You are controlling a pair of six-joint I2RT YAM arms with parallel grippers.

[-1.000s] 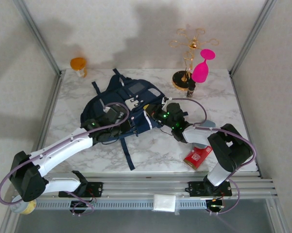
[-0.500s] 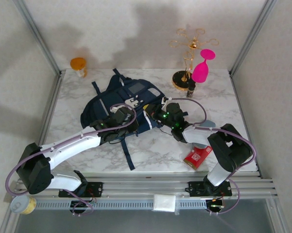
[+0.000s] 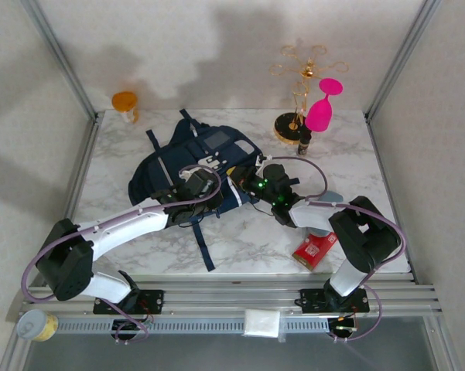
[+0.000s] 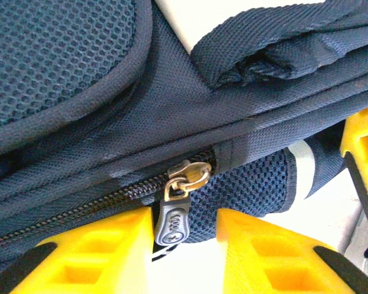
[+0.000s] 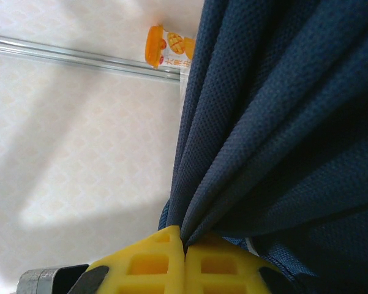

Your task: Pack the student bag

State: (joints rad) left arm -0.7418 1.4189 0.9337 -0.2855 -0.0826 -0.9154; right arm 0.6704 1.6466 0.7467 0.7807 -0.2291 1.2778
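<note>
left claw (image 4: 185, 242) | shifted right along student bag (image 3: 217, 147) | jaws parted wider

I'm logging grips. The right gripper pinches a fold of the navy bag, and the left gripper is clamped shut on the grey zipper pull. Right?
Not quite. The left wrist view shows the left gripper open, its fingers apart with the grey zipper pull between them. The right gripper does pinch a fold of the student bag.
</note>
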